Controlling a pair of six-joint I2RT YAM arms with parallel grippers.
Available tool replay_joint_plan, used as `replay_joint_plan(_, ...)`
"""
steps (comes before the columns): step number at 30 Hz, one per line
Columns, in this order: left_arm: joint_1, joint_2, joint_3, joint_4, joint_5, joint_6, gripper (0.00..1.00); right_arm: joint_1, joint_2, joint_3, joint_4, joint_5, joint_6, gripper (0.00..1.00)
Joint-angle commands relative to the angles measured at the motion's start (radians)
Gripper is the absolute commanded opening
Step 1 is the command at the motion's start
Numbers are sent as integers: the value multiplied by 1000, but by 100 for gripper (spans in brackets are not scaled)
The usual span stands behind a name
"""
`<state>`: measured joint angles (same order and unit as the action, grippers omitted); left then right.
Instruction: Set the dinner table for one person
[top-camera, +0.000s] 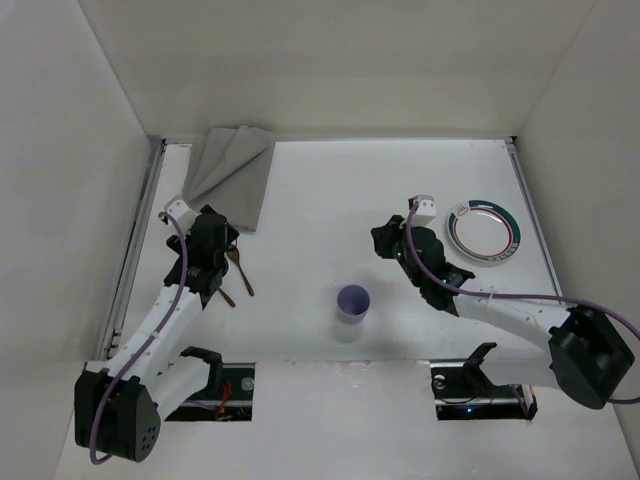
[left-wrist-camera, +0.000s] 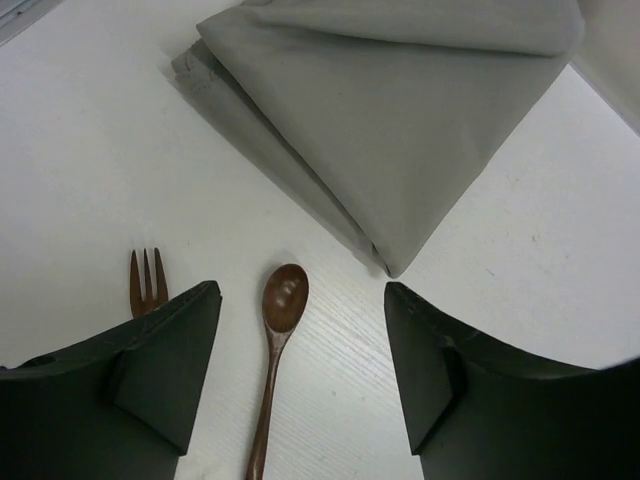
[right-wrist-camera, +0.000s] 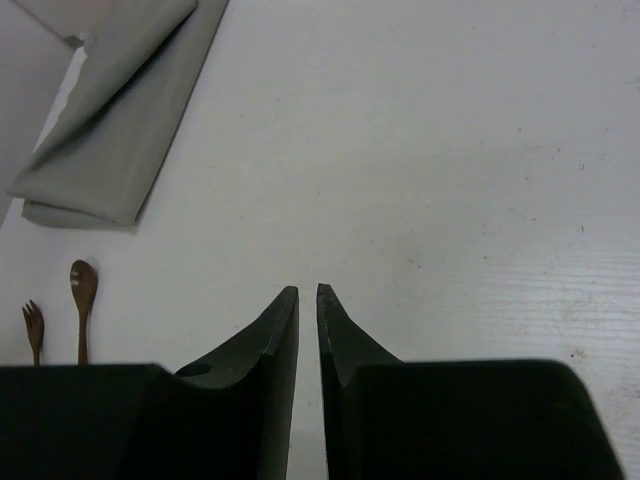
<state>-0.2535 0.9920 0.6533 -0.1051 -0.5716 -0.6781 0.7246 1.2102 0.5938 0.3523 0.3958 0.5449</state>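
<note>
The dinner table (top-camera: 330, 190) is a white tabletop. A brown wooden spoon (left-wrist-camera: 278, 318) lies on it between the spread fingers of my left gripper (left-wrist-camera: 300, 292), which is open and hovers over the spoon bowl without touching it. A wooden fork (left-wrist-camera: 147, 279) lies just left of the left finger. A folded grey placemat (left-wrist-camera: 400, 120) lies right ahead of the fingertips. From above, the left gripper (top-camera: 220, 233) sits by the placemat (top-camera: 232, 172), with the spoon (top-camera: 240, 272) beside it. My right gripper (right-wrist-camera: 308, 291) is shut on nothing, above bare table at mid-right (top-camera: 380, 238).
A purple cup (top-camera: 352, 302) stands upright near the front middle. A white plate with a green and red rim (top-camera: 484, 232) lies at the right, close to the metal side rail (top-camera: 528, 210). White walls enclose the table on three sides.
</note>
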Motion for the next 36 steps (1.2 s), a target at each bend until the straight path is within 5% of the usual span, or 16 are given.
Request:
replay_joint_plan(1,13,-90,-62,10,12,-27,67,-3,-29,6,54,3,-11,21)
replay_joint_plan(9,122,-47,-86,71,-8,-87,60,-3,-14,6,73,-6,-10,22)
replay_joint_plan(10,135,-30,-86,87,-7,-92,53,-3,-6,6,77,-9,-7,20)
replay_joint_plan(13,167,42,-77,166,4,-98,10,-3,12,17,56,-31,-2,8)
replay_joint_plan(15,174,97,-58,217,7,-89,6,-3,14,24,48,-31,-8,5)
replay_joint_plan(18,191,198,0,235,21,-80,14,-3,31,26,51,-35,-2,6)
replay_joint_plan(22,236,328,63,243,42,-104,33,0,34,26,59,-31,-13,20)
replay_joint_plan(29,320,428,97,389,113,-94,44,0,44,24,68,-38,-13,24)
replay_joint_plan(36,405,618,219,420,242,-86,43,9,69,37,66,-60,-14,24)
